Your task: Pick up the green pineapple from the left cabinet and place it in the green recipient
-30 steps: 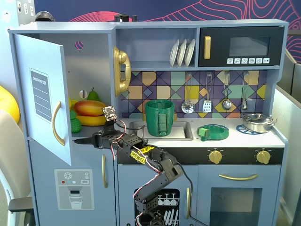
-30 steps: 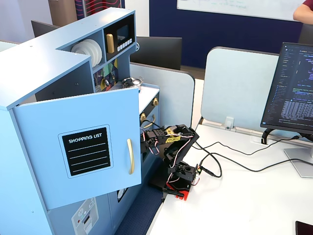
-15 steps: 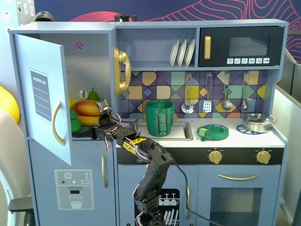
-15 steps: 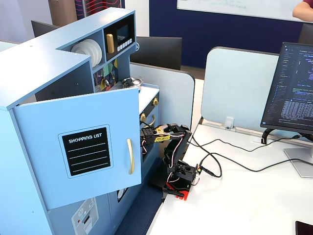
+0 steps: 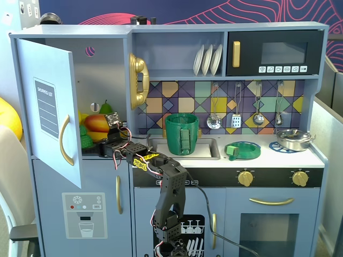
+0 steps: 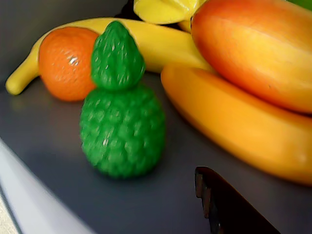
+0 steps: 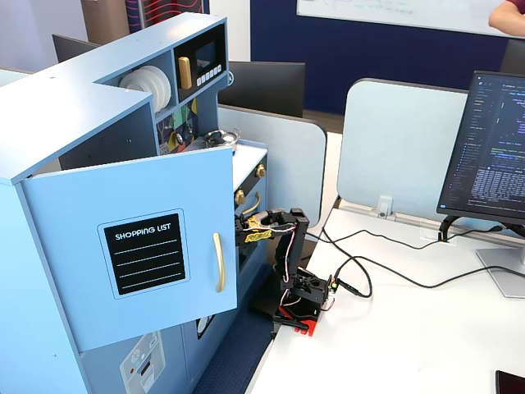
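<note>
Fingers: only one dark finger tip (image 6: pixel 229 204) shows in the wrist view, at 5 o'clock in the frame; the gripper (image 5: pixel 92 149) is spread wide. In a fixed view it reaches into the open left cabinet (image 5: pixel 51 115) at shelf level, holding nothing that can be seen.

Green pineapple (image 6: pixel 121 109): upright on the grey cabinet shelf (image 6: pixel 58 161), at 10 o'clock from the finger tip, apart from it. In the fixed view it sits at the shelf's front edge (image 5: pixel 86 141), partly behind the open door.

Around it, wrist view: orange (image 6: pixel 66 61) just behind at 11 o'clock; yellow banana (image 6: pixel 156 41) behind both; mango (image 6: pixel 253 48) at 2 o'clock; a deeper yellow banana (image 6: pixel 234 124) at 3 o'clock, under the mango.

Arm (image 5: pixel 169 187): stretched from its base at the cupboard foot up toward 10 o'clock; in the other fixed view mostly in plain sight beside the door (image 7: pixel 143 250).

Green pot (image 5: pixel 181 134): in the sink, well apart to 3 o'clock of the cabinet.
</note>
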Controlling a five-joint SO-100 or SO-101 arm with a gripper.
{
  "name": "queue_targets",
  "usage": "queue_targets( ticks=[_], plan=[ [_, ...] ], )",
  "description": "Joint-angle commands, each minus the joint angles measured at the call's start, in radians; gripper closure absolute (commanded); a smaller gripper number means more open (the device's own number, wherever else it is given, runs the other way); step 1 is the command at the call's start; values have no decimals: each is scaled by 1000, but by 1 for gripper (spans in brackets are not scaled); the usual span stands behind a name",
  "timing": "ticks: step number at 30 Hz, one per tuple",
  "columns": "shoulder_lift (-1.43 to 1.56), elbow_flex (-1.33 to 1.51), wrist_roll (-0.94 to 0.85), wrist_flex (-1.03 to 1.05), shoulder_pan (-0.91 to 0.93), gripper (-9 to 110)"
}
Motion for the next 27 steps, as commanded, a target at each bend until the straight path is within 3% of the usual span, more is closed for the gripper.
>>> queue_targets(
  ticks=[1, 27],
  plan=[
    [-46, -132, 26, -66, 8, 43],
    [-491, -595, 20, -91, -28, 44]
  ],
)
